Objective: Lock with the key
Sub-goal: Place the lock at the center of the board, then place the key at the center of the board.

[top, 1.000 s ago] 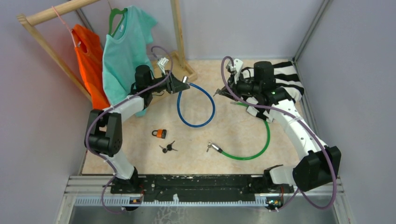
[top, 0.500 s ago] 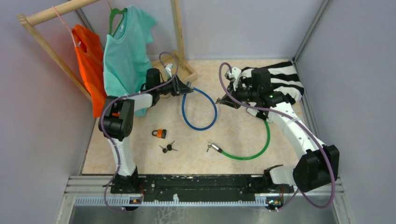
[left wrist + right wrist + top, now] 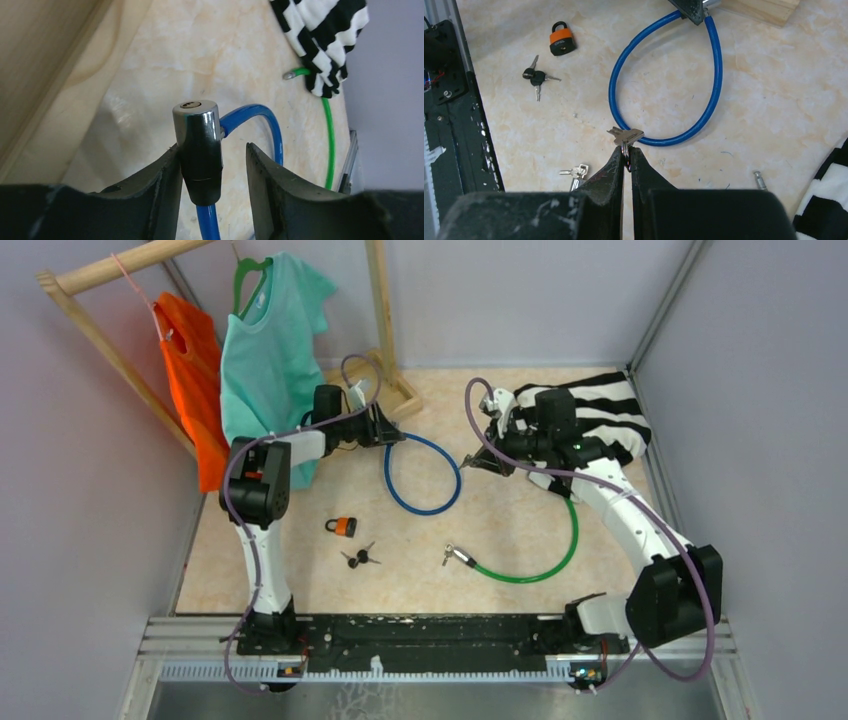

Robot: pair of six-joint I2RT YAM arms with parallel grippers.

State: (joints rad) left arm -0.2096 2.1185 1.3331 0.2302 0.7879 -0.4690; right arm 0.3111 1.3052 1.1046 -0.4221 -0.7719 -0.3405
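White arms, black joints, purple cables (looped)

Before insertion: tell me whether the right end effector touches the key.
Touching. Right wrist view: the right end effector, shut, pinches the key between its jaws.

Top view: fixed, high, behind my bases, looking down and forward over the whole table, both arms in full, far off. Left wrist view: right behind my left gripper, looking along it, very close, fingers filling the bottom edge, lock barrel between them, blue cable and striped cloth beyond the tips. Right wrist view: behind my right gripper, looking steeply down past the key at its tip, from higher up. Shared: blue cable in all three; striped cloth too. Orange padlock only in top and right wrist; green cable in top and left wrist.
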